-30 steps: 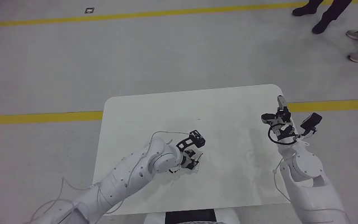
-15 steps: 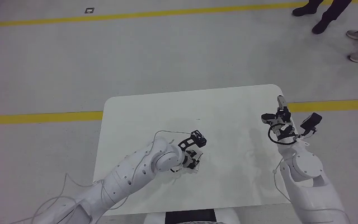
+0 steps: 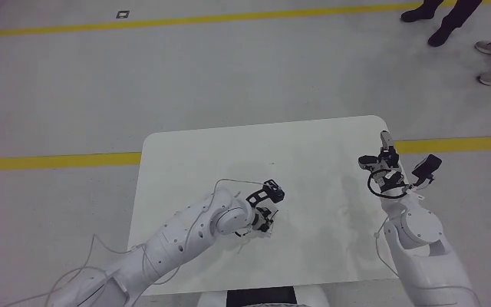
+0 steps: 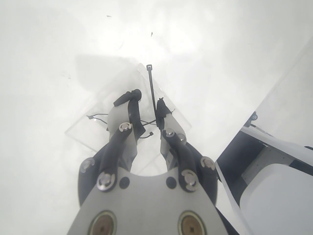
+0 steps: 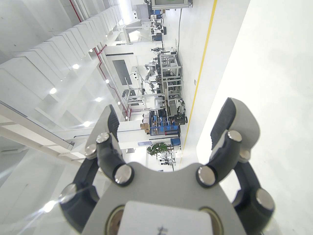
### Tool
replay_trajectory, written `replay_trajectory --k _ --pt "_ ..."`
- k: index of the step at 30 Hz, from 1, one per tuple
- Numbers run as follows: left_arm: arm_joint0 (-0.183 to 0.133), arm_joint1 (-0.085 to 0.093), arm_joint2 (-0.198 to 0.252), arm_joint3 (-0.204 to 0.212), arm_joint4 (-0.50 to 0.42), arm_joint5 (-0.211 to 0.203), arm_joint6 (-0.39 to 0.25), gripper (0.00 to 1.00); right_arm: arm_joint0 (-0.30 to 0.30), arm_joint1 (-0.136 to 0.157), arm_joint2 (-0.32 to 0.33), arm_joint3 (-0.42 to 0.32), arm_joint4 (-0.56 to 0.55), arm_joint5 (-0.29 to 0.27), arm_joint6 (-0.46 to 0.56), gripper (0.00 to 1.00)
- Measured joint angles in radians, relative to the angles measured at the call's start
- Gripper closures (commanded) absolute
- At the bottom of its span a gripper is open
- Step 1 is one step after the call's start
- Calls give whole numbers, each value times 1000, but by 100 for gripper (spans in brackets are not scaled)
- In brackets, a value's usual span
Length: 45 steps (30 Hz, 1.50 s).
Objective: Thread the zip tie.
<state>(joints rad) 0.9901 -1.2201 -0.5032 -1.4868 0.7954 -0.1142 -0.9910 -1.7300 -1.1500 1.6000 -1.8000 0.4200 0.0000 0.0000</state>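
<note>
A black zip tie [image 4: 151, 86] lies on a clear plastic plate [image 4: 80, 128] on the white table [image 3: 322, 146], its square head pointing away from my left gripper [image 4: 148, 97]. That gripper is low over the plate and open, its black-taped fingers apart. The tie's strap runs along the inner side of one fingertip [image 4: 161, 106], and the other fingertip [image 4: 134, 95] stands clear of it. Thin black strands cross under the fingers. In the top view the left gripper [image 3: 263, 219] is near the table's front middle. My right gripper [image 5: 171, 116] is open and holds nothing, raised at the table's right edge [image 3: 376, 153].
The table's edge [image 4: 281, 86] runs close beside the plate in the left wrist view. A few dark specks [image 4: 151, 34] mark the bare tabletop beyond the tie's head. Yellow floor lines [image 3: 69, 161] run past the table.
The left arm's elbow has shifted a little to the right, and its wrist has eased slightly toward the table's front. The right arm has stayed still.
</note>
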Motion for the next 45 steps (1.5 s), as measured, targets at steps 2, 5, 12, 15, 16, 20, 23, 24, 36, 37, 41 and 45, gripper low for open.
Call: replay_trajectory --k 2,5,12,15,16,20,23,24,36,37,41,45 --pt "-3 -2 5 5 -2 -1 0 85 0 0 0 0 0 0 0 0" --pt "-9 -6 11 12 -4 -3 0 85 0 0 0 0 0 0 0 0" --pt "-17 -11 20 24 -10 -5 2 100 0 0 0 0 0 0 0 0" --pt "-18 -12 23 28 -11 -5 3 100 0 0 0 0 0 0 0 0" --pt "-19 -12 24 29 -11 -4 3 100 0 0 0 0 0 0 0 0" --pt "-18 -11 24 24 -3 3 1 100 0 0 0 0 0 0 0 0" --pt "-11 -3 17 -2 18 23 -9 100 0 0 0 0 0 0 0 0" --pt "-6 0 14 -14 27 31 -14 100 0 0 0 0 0 0 0 0" --pt "111 77 -67 -249 173 71 -74 100 0 0 0 0 0 0 0 0" --pt "121 82 -75 -265 178 68 -76 100 0 0 0 0 0 0 0 0" --pt "166 108 -120 -338 172 41 -80 100 0 0 0 0 0 0 0 0" --pt "204 131 -169 -387 156 18 -100 100 0 0 0 0 0 0 0 0"
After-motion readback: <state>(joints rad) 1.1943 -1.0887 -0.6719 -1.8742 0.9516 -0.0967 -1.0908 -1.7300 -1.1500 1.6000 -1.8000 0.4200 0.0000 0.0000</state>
